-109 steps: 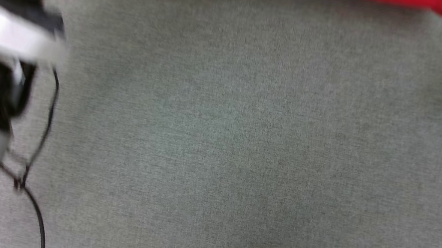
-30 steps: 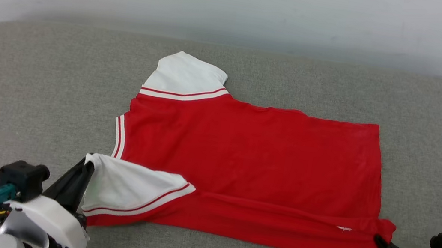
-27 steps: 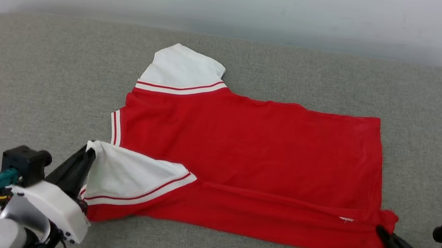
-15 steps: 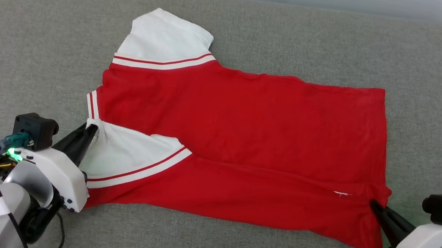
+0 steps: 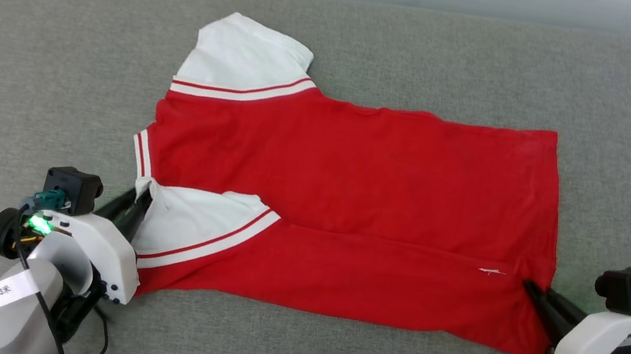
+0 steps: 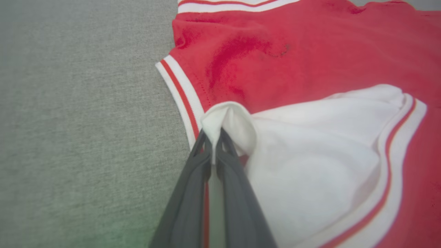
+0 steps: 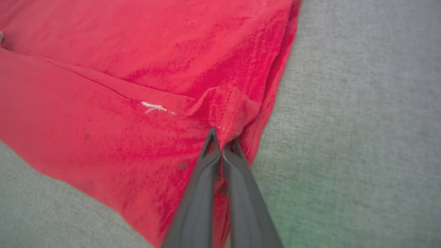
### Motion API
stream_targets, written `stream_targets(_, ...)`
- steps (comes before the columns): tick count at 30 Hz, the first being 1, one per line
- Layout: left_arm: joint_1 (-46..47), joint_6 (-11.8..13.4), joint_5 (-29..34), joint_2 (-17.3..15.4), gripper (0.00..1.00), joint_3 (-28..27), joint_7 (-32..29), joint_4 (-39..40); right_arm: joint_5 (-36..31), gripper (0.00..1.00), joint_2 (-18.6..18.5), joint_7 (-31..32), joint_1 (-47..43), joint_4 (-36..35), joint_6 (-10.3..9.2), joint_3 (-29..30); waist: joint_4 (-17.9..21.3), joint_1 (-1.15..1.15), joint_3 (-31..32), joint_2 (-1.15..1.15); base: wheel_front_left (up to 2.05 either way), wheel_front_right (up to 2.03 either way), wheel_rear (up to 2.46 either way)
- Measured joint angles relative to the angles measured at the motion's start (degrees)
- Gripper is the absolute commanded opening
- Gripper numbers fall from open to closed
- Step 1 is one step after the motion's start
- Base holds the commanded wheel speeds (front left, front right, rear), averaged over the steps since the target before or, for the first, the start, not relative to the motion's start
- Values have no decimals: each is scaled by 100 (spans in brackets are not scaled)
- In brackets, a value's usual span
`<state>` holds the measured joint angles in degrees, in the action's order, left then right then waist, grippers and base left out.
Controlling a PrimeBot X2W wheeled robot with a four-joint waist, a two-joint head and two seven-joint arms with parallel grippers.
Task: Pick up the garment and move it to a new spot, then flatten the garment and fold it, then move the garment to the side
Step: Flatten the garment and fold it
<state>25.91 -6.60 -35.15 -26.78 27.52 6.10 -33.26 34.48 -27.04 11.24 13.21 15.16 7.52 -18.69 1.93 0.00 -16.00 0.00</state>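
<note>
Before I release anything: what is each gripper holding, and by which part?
Both hold the garment. The left gripper pinches the tip of the folded-over white sleeve; the right gripper pinches the red hem edge.

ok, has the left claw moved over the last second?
Yes. A second ago the left claw was already at the striped neckline of the garment; now its tips are still at it: it moved slightly right.

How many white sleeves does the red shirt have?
2. The far sleeve lies flat on the grey surface; the near sleeve is folded onto the red shirt, its tip pinched by the left gripper.
</note>
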Motion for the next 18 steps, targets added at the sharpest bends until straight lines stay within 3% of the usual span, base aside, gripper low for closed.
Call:
stream_targets(9, 257, -47, -78, -204, 100, 153, -145, 40, -149, 100, 11, -208, -241, -305, -1, 354, -204, 0, 442, 0, 0, 0, 0)
stream_targets(18, 558, -74, -711, -701, 100, 538, -1711, 769, -413, 100, 85, -82, -468, -643, -1, 570, -391, -1, 785, 0, 0, 0, 0)
